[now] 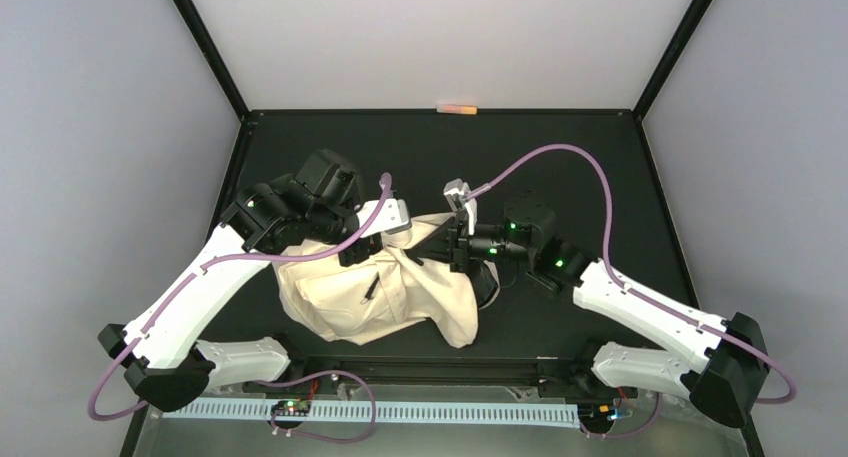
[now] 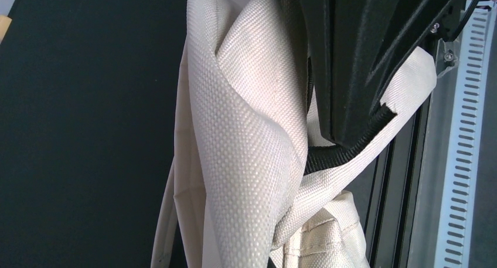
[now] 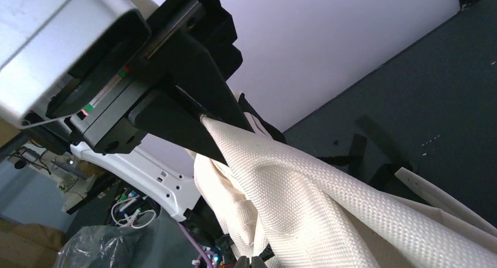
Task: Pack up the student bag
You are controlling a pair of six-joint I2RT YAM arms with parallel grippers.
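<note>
The student bag (image 1: 385,295), cream fabric with a dark zip pull on its front, lies crumpled on the black table between the two arms. Its top edge is pulled up and stretched between the grippers. My left gripper (image 1: 360,245) is shut on the bag's upper left edge. In the left wrist view the woven fabric (image 2: 252,133) and a dark zipper edge run under the black fingers (image 2: 351,63). My right gripper (image 1: 452,245) is shut on the upper right edge. In the right wrist view the cloth (image 3: 305,203) comes out taut from the closed fingers (image 3: 193,92).
A small orange-pink object (image 1: 458,108) lies at the table's back edge. Black bag straps (image 3: 375,140) trail on the mat behind the bag. A white cable rail (image 1: 400,412) runs along the front between the arm bases. Dark frame posts rise at the back corners.
</note>
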